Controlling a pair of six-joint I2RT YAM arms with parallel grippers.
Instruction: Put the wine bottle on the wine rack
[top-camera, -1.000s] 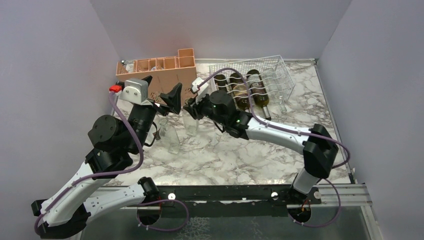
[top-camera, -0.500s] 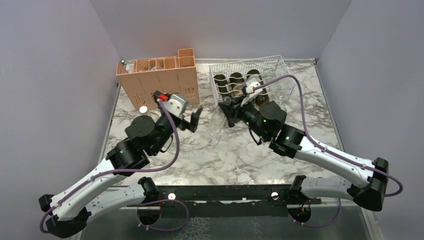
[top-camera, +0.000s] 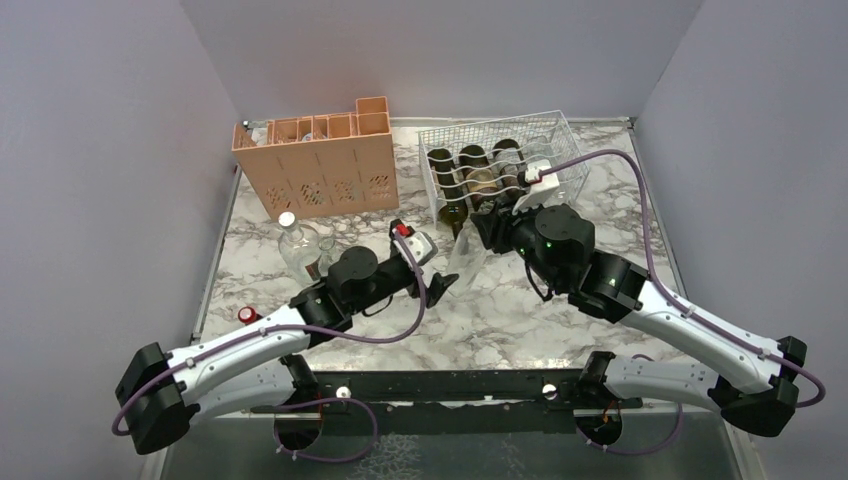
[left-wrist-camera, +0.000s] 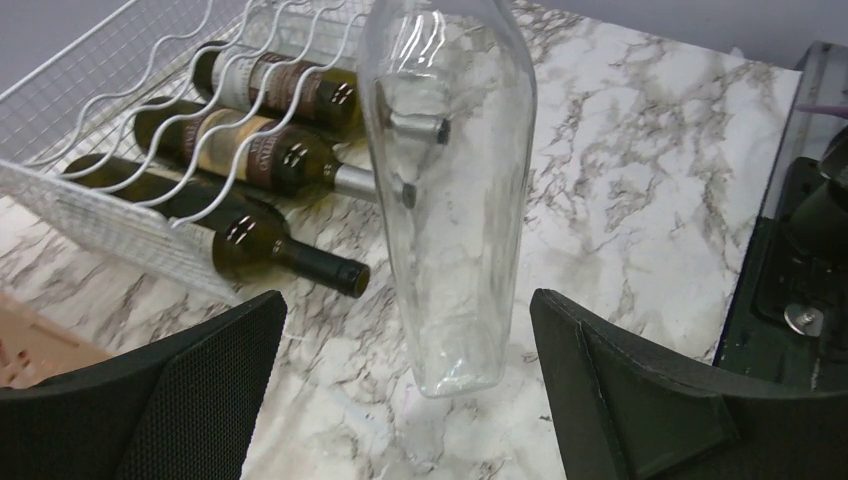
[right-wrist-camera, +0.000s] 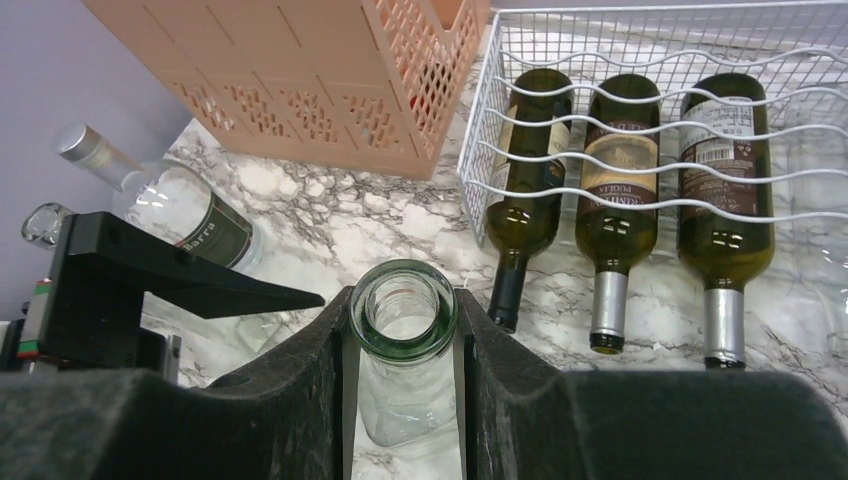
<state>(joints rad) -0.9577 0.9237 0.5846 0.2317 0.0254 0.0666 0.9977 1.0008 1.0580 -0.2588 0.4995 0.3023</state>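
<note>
My right gripper is shut on the neck of a clear empty wine bottle and holds it tilted, its base just above the marble in front of the wine rack. In the right wrist view the fingers clamp the bottle just below its mouth. The white wire rack holds three dark bottles. My left gripper is open, above the table just left of the clear bottle. In the left wrist view the bottle hangs between and beyond its spread fingers.
A peach-orange crate stands at the back left. A clear labelled bottle stands in front of it, also in the right wrist view. A small red-capped item sits by the left arm. The rack's right cradle holds a clear bottle.
My right gripper has carried the clear bottle from near the crate rightward to the rack's front. My left arm has swung down and right, its open gripper now beside the bottle.
</note>
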